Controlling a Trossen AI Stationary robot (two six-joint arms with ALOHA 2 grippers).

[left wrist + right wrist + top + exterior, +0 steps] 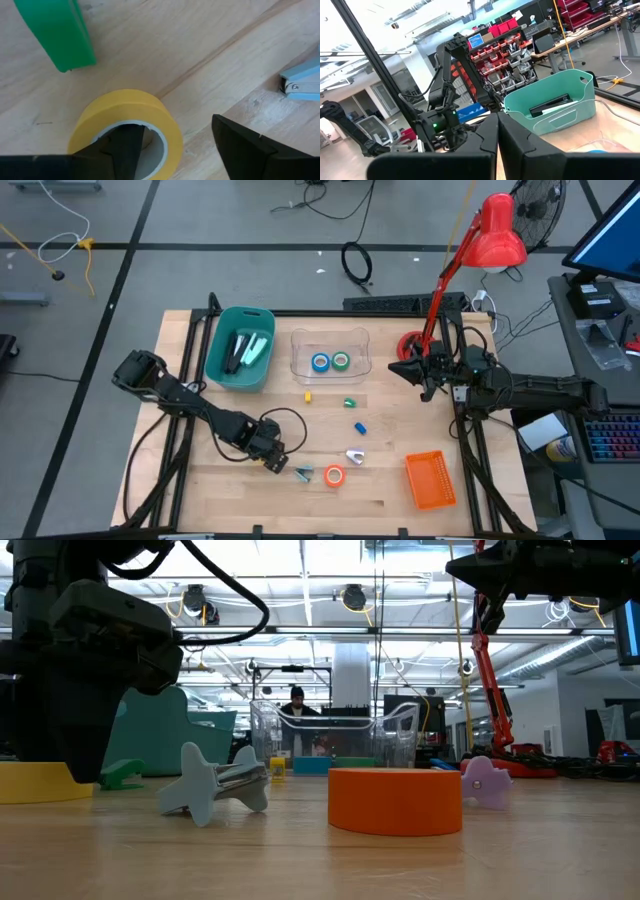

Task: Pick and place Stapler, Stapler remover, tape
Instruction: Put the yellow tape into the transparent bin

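On the wooden table (390, 442) I read no labels. My left gripper (175, 150) straddled the yellow tape (125, 131), fingers spread; my right gripper (497, 145) sat closed, upper right.

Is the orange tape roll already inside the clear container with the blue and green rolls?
No, the orange tape roll lies on the table near its front edge, well apart from the clear container.

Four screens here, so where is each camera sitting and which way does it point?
High: overhead, straight down; both arms show.
Low: table height, level across; arms above.
Left wrist: on left arm, facing down; left gripper straddles the yellow tape wall.
Right wrist: on raised right arm, facing the teal bin.
Shared: orange tape in high and low.
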